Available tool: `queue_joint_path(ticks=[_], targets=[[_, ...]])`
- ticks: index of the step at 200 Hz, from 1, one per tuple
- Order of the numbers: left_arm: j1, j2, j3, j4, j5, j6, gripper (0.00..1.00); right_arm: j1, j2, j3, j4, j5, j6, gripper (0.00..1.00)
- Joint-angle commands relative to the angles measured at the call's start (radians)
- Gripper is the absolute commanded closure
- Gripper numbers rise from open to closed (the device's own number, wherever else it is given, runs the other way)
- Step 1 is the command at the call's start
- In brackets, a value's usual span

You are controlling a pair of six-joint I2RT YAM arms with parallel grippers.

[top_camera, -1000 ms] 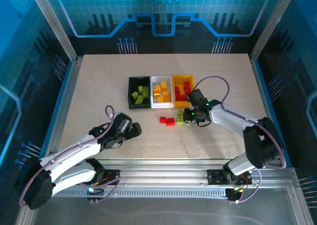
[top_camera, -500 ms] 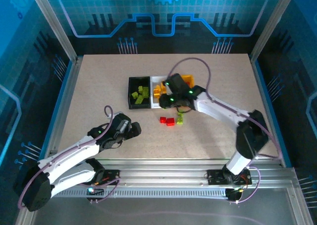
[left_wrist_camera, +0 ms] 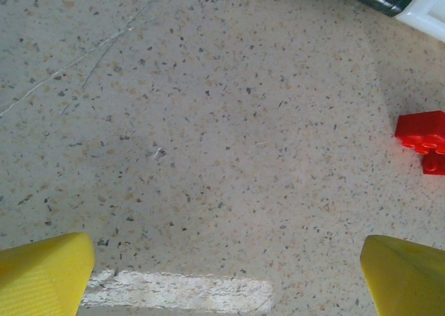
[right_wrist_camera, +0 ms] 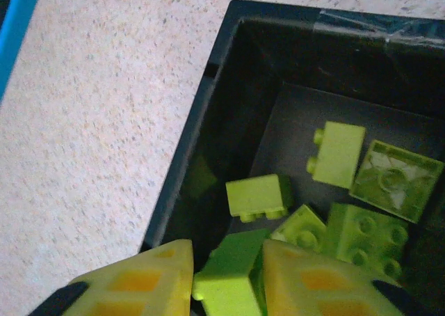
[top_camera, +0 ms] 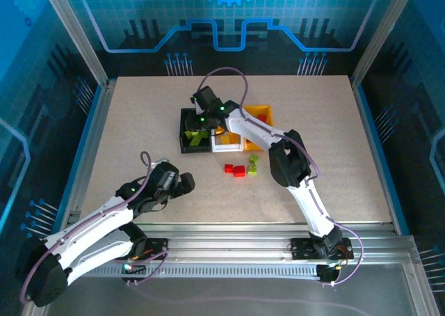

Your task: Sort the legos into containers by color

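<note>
- The right gripper (right_wrist_camera: pixel 226 257) is seen clenched on a green brick (right_wrist_camera: pixel 229 281). The brick is pinched between the two yellow pads (right_wrist_camera: pixel 132 285) and appears to be touched by both.
- The brick is held over the black bin (right_wrist_camera: pixel 226 100), near the corner that lies at 7 o'clock in the wrist view.
- Several green bricks (right_wrist_camera: pixel 337 152) are seen lying on the bin's floor, from 12 to 3 o'clock of the held one, and some are touching one another.
- In the overhead view, with 12 o'clock taken as the far edge of the table (top_camera: pixel 139 121), the three bins are joined in a row. The white bin (top_camera: pixel 227 149) is set at 3 o'clock of the black one, and the orange bin (top_camera: pixel 264 108) at 3 o'clock of the white one.
- The right arm (top_camera: pixel 250 129) is stretched across the white and orange bins.
- Orange pieces (top_camera: pixel 220 130) can be made out in the white bin.
- Two red bricks (top_camera: pixel 239 170) are found touching each other on the table, at 6 o'clock of the white bin.
- Two green bricks are placed just beside them at 3 o'clock.
- The left gripper (left_wrist_camera: pixel 226 281) is released. Its fingertips (left_wrist_camera: pixel 45 271) are spread wide, and speckled table is seen between them.
- Overhead, it is located at 8 o'clock of the red pair, well apart from the bins.
- In its wrist view, the red bricks are seen at 2 o'clock, and the corners of the black and white bins at 1 o'clock.
</note>
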Motion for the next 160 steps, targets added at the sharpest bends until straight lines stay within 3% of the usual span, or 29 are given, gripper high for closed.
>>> queue_joint_path(ticks=[1,17,51,81,111,160], targets=[[0.009,-0.009,-0.015,-0.023,0.01,-0.005,0.01,-0.01,0.002,0.071,-0.053,-0.033,0.005,0.51],[0.01,-0.009,-0.012,-0.016,0.011,0.0,0.01,-0.013,-0.042,0.05,-0.036,-0.027,0.003,0.39],[0.009,0.012,0.015,0.017,0.031,0.036,0.01,-0.021,-0.229,-0.143,0.05,-0.01,0.005,0.31],[0.008,0.118,0.074,0.092,0.078,0.096,0.02,-0.028,-0.446,-0.41,0.116,0.044,0.023,0.3],[-0.019,0.295,0.17,0.2,0.121,0.128,0.28,-0.06,-0.672,-0.721,0.174,0.092,0.052,0.31],[-0.105,0.657,0.435,0.274,0.09,0.2,0.22,-0.156,-0.988,-1.058,0.182,0.098,0.087,0.31]])
